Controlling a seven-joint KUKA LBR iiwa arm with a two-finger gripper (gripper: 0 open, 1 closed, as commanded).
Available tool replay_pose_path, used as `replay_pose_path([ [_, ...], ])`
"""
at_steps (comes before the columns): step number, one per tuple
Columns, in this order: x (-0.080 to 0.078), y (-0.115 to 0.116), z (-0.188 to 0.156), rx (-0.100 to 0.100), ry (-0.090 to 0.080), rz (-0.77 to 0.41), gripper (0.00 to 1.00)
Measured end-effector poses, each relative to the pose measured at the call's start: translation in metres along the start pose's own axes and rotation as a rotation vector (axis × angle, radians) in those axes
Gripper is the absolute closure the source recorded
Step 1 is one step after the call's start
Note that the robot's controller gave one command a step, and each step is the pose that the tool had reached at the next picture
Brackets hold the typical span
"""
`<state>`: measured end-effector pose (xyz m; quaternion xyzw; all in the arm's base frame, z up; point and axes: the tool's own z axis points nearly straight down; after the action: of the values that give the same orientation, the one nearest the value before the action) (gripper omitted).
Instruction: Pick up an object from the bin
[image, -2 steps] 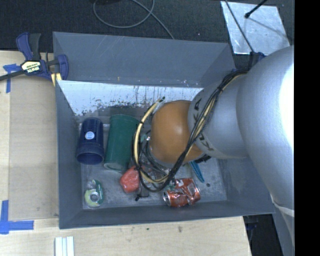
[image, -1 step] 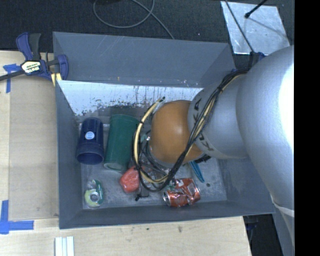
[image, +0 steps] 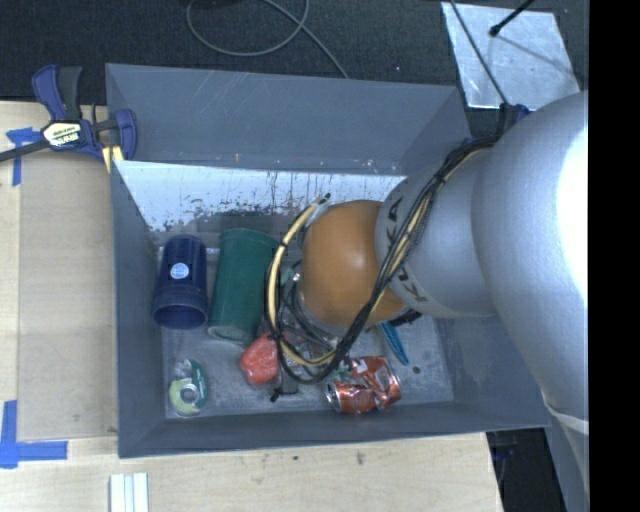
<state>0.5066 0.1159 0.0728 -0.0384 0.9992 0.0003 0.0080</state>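
Status: pick not done, far as could be seen. The arm reached down into the bin, w/ its orange wrist cover over the middle of the floor and the gripper low beneath it among the cables. Every obj. seen lay on the floor; none was raised. Left to do, by my reckoning: close on something, then lift it clear.

Gripper state: couldn't tell if open or shut, or whether it had hold of anything, since the cover & cables hid that.

Likely target, judged by nearness only: a red lump lay just beside the gripper on the view's left. A crushed red can lay near too, on the other side, toward the view's bottom. Which of the two, can't say. The green cup and blue cup lay on their sides further left. A small greenish roll sat in the bottom-left corner, well apart.
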Motion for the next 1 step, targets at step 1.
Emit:
replay_pose_path([
  [1, 0.0000, 0.0000, 0.0000, 0.000, 0.000, 0.000, 1.00],
])
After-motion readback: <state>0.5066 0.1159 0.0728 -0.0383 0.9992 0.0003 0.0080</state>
